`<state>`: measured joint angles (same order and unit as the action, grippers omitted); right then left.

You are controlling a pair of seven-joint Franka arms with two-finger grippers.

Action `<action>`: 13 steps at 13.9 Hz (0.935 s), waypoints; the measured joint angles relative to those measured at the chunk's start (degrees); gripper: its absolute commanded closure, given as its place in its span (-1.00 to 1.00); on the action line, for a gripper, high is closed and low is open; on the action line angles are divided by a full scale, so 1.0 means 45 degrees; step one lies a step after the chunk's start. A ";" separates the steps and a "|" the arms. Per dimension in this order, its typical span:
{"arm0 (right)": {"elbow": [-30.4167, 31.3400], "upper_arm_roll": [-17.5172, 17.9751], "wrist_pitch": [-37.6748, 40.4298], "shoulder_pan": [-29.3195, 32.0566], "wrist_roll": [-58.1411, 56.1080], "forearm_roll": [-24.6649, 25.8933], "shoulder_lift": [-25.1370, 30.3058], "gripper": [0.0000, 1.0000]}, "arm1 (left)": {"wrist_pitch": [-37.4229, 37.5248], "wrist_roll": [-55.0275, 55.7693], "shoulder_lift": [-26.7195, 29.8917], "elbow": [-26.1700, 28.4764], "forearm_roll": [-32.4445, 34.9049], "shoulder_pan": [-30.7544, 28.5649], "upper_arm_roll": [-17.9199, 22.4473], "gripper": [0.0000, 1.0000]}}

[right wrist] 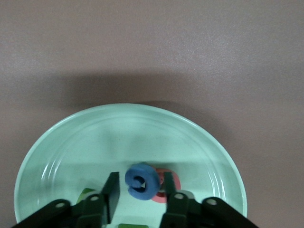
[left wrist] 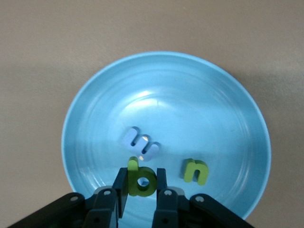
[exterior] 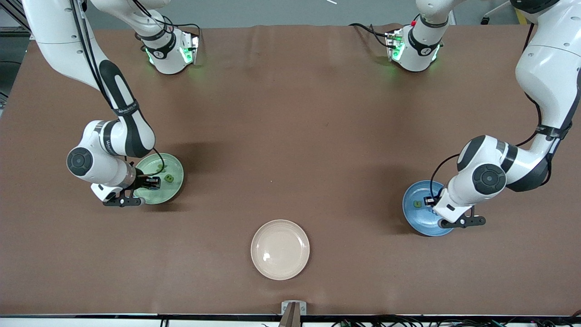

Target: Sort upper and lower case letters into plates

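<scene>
I judge these letters light, stiff and slick, best pinched across flat faces: my left end effector (left wrist: 140,184) is clamped on the green letter (left wrist: 140,179) at the frame's bottom over the blue plate (left wrist: 95,95), while my right end effector (right wrist: 140,195) stands apart around the blue letter (right wrist: 141,181) over the green plate (right wrist: 71,137).

pale green plate (right wrist: 71,142), blue plate (left wrist: 199,95), cream plate (exterior: 280,249), brown table (exterior: 290,113), green letter b (left wrist: 140,180), blue G (right wrist: 142,181)

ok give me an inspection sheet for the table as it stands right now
Surface: brown table, bare middle.
Job's things: blue plate holds pale m and green n; green plate holds red letter.
Clutter: cream plate, nothing in it.
Grippers: left gripper shut on green b over blue plate; right gripper open around blue G over green plate.
Cables: along each arm.
Surroundings: two more robot arms at the table's far edge, grey floor behind.
</scene>
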<state>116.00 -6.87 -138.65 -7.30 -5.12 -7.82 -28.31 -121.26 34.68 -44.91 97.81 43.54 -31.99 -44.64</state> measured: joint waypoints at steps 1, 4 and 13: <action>-0.0003 -0.0001 0.0004 0.0001 0.0002 0.0000 0.0000 -1.00 | 0.0000 0.0000 -0.0014 0.0033 0.0000 0.0023 -0.0009 0.87; -0.0200 -0.0003 0.0318 0.0002 0.0014 0.0000 0.0000 -1.00 | -0.0008 0.0000 -0.0045 0.0132 0.0000 0.0098 -0.0014 0.87; -0.3889 -0.0121 0.7383 0.0041 0.0916 0.0002 0.1619 -1.00 | -0.0036 0.0003 -0.0215 0.0277 0.0000 0.0144 -0.0016 0.58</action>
<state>98.50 -7.41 -105.43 -7.12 -1.00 -7.81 -21.02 -121.42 34.69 -45.88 99.06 43.54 -31.34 -44.71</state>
